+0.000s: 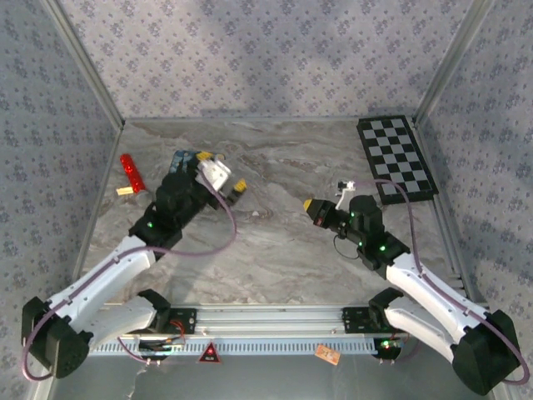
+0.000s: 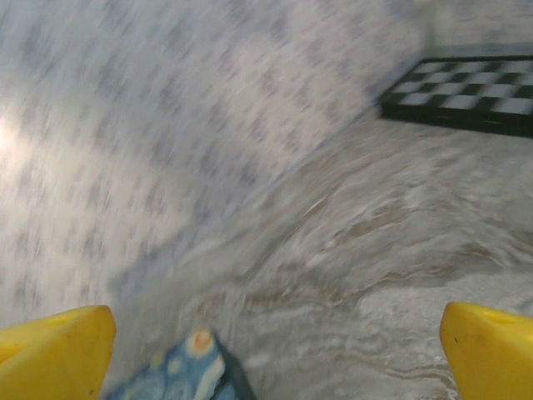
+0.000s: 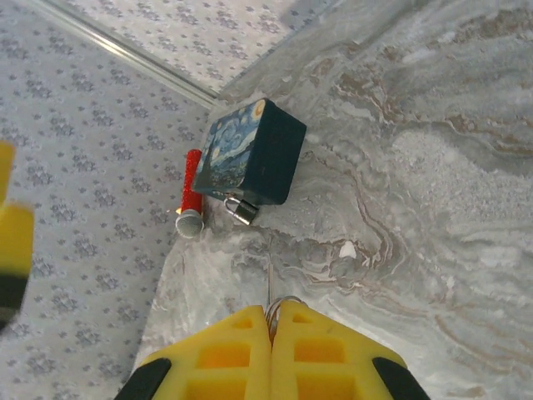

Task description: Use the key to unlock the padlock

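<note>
Right pincer (image 3: 271,318) clamped on key (image 3: 280,302), ring showing at tips. Padlock (image 3: 241,208) hangs on front of Starry Night box (image 3: 254,154), well ahead of key. Left pincer (image 2: 271,350) spread wide, empty. My judgement: left steadies padlock body, then I line key blade with keyhole.

We read no words or numbers; we see only a red warning triangle (image 1: 209,353) on the rail (image 1: 266,343) at the near edge of the bench (image 1: 275,258).

Padlock (image 3: 241,210) hangs on front of box (image 3: 254,154).
</note>
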Tool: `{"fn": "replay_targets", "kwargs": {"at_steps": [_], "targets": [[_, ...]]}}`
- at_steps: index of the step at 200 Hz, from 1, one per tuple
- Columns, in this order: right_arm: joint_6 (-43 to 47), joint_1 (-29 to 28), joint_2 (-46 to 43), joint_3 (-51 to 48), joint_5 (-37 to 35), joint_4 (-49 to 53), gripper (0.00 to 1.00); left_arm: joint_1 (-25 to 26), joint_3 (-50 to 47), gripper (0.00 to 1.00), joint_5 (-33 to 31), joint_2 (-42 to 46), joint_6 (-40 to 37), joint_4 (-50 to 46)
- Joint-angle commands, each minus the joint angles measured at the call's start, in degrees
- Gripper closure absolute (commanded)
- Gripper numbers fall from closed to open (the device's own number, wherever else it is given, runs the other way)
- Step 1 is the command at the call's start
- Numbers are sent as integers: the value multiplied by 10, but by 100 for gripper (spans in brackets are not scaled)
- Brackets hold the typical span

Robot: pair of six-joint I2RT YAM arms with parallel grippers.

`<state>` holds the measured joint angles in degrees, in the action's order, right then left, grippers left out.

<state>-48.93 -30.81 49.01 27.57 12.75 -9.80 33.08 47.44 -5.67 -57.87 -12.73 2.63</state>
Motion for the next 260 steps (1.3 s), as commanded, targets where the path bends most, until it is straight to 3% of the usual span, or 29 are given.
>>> {"fn": "replay_targets", "kwargs": {"at_steps": [1, 29, 48, 79, 138, 222, 260], "targets": [[64, -5, -10, -19, -18, -89, 100, -79, 82, 0, -45, -42, 243, -156], [72, -12, 4, -25, -21, -93, 100, -195, 149, 0, -13, -127, 348, -279], [78, -25, 16, -22, -29, -89, 100, -243, 178, 0, -4, -185, 379, -325], [93, -50, 35, -9, -47, -71, 100, -300, 222, 0, 75, -285, 396, -334], [95, -60, 50, -6, -52, -53, 100, -321, 298, 0, 136, -413, 371, -317], [92, -62, 47, -7, -55, -43, 100, -328, 365, 0, 139, -507, 321, -315], [90, -61, 45, -12, -61, -40, 100, -327, 374, 0, 43, -491, 296, -323]]}}
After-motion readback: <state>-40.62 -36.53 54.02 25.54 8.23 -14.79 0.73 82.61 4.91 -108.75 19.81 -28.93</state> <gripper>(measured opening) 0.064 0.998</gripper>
